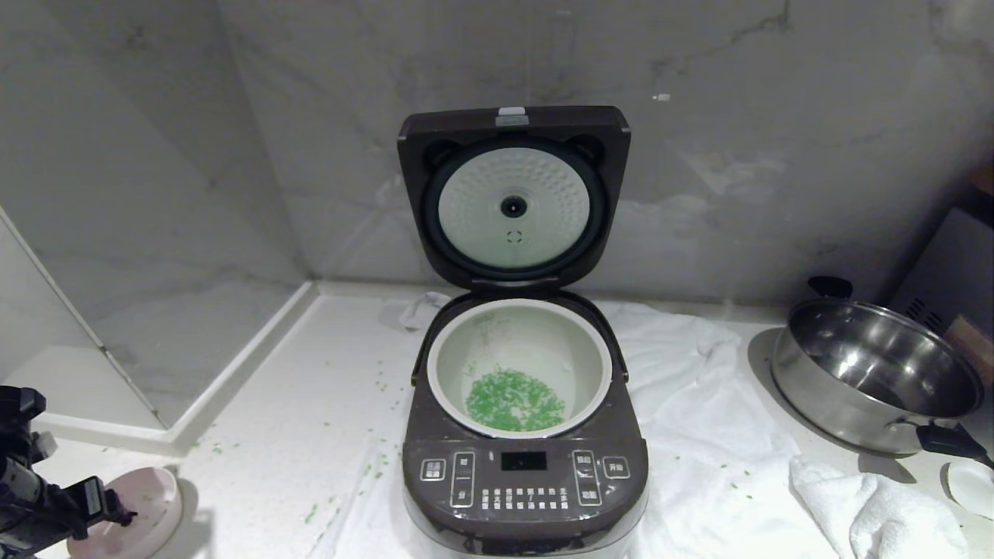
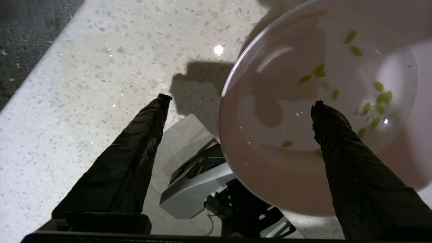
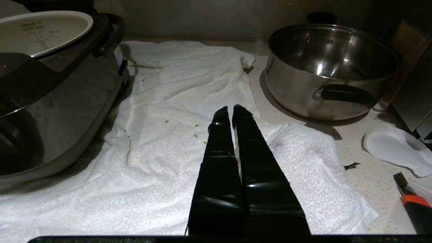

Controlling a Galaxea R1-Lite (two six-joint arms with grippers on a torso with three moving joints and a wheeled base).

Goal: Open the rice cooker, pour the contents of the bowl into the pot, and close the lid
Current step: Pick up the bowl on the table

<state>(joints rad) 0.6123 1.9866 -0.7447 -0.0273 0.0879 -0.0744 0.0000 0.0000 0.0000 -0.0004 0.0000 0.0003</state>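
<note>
1. Releasing the bowl [image 2: 303,141]: left end effector [image 2: 238,101] is spread wide astride its rim; lift clear without tipping it.
2. Rice cooker [image 1: 525,473] stands right of the bowl, lid [image 1: 512,198] up.
3. Right end effector [image 3: 230,111] pinched empty.

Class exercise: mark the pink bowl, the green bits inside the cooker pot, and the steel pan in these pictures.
bowl [image 2: 270,175]: left wrist view, on its inner wall near the rim.
green bits [image 1: 514,401]: head view, middle of the heap on the pot's floor.
steel pan [image 3: 293,91]: right wrist view, on its outer side wall.
</note>
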